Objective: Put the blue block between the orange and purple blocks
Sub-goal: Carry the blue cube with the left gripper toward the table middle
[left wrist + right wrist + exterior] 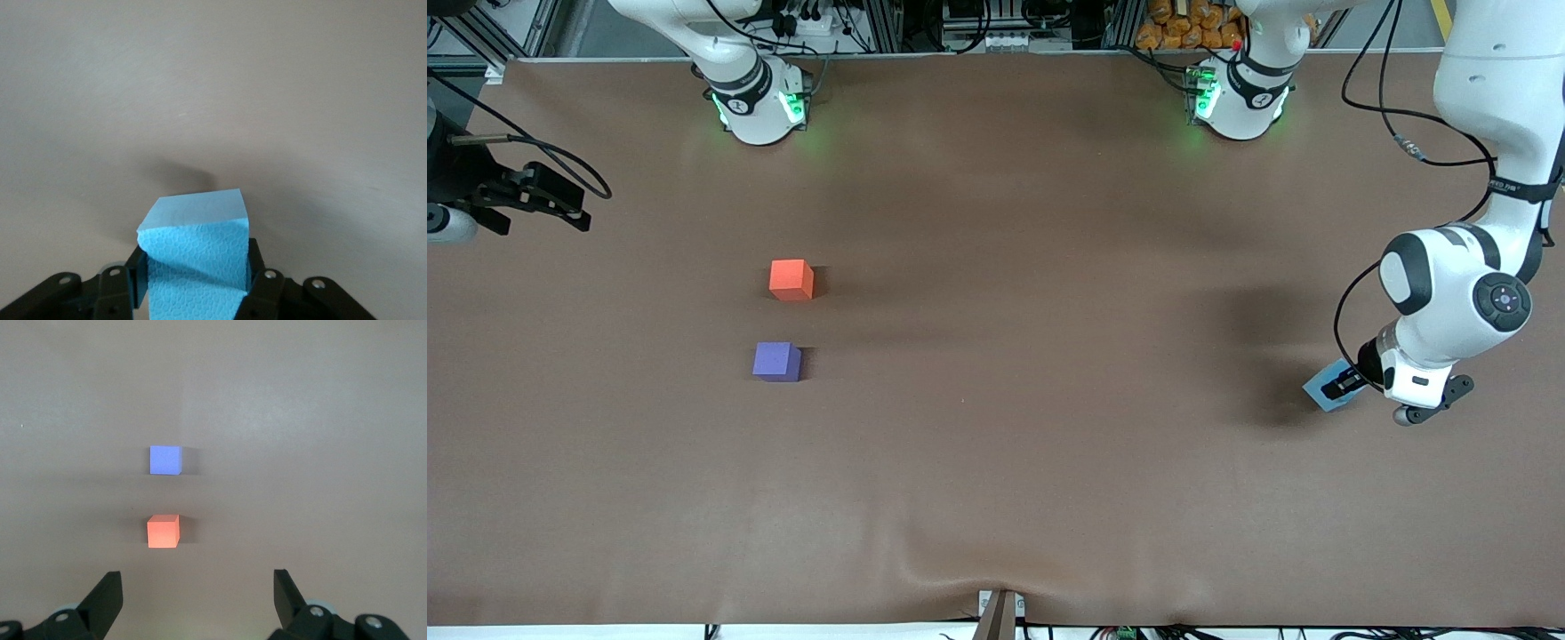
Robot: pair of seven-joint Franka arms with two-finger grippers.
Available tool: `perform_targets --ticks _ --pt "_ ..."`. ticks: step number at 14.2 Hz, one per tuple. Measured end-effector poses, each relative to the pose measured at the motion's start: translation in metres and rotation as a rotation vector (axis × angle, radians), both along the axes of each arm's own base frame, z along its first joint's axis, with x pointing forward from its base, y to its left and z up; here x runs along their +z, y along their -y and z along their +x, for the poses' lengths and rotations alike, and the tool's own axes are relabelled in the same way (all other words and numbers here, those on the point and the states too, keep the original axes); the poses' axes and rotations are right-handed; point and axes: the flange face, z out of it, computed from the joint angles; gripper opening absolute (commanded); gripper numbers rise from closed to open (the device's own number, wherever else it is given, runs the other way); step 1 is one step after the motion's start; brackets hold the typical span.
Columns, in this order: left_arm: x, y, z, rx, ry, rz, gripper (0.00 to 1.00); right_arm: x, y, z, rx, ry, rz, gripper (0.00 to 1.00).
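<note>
We see the left tool (1343, 386) closed tight on the blue block (1327, 391), its fingers (137, 280) pressing the two sides, low over the bench (1049, 444) at the left arm's end. The right tool (197, 603) waits with its jaws spread wide and nothing between them, at the right arm's end. The orange block (791, 280) and the purple block (776, 362) sit apart on the bench, the purple one nearer the front camera.
</note>
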Motion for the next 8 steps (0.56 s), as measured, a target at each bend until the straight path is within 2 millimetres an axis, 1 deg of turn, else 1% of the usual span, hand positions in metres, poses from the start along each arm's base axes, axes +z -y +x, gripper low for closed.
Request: perform_targets --ticks 1,2,3,4,6,8 --pt "0.017 0.017 0.003 -0.047 0.028 -0.006 0.54 0.000 0.000 0.000 0.000 0.000 0.000 1.00" --pt "0.033 0.039 0.005 -0.093 0.048 -0.015 0.54 0.000 0.000 0.000 0.000 0.000 0.000 1.00" --pt "0.045 0.066 0.003 -0.136 0.054 -0.030 0.54 0.000 0.000 0.000 0.000 0.000 0.000 1.00" --pt "0.054 0.098 0.000 -0.186 0.054 -0.047 0.54 0.000 0.000 0.000 0.000 0.000 0.000 1.00" --pt "0.063 0.168 -0.013 -0.276 0.047 -0.088 0.54 0.000 0.000 0.000 0.000 0.000 0.000 1.00" --pt "0.067 0.246 -0.037 -0.349 0.031 -0.132 0.54 0.000 0.000 0.000 0.000 -0.001 0.000 1.00"
